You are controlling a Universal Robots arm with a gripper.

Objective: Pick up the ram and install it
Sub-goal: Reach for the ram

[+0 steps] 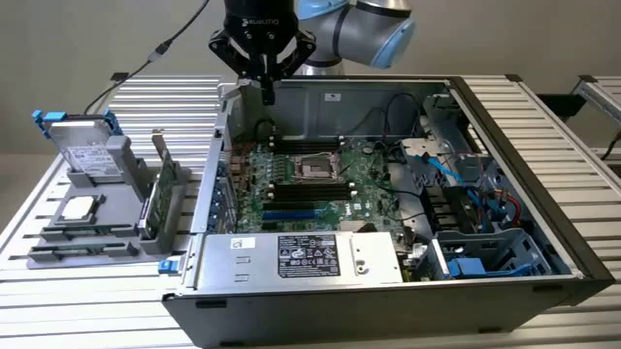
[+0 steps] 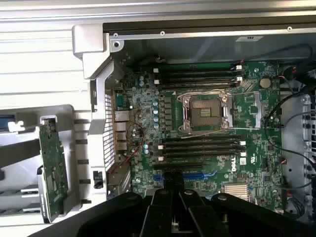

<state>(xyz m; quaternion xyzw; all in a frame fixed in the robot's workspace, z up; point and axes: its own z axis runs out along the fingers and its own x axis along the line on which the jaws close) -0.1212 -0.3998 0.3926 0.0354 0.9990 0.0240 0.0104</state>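
Observation:
My gripper [image 1: 266, 93] hangs above the back corner of the open computer case [image 1: 543, 240], on the exterior view's left. Its fingers [image 2: 165, 197] are pressed together with nothing visible between them. Below it lies the green motherboard [image 2: 148, 123], which has two banks of long black memory slots: one bank [image 2: 197, 74] beyond the processor socket [image 2: 205, 111] and one bank [image 2: 202, 147] on its near side. The ram is in the grey rack on the exterior view's left. I can make out no thin green stick in the gripper or in the slots.
On the exterior view's left a grey rack [image 1: 92, 247] holds a silver hard drive with blue tabs [image 1: 87, 149] and an upright green expansion card [image 1: 160, 193], also visible from the wrist [image 2: 52, 168]. The power supply [image 1: 305, 256] and blue cables [image 1: 437, 156] crowd the case.

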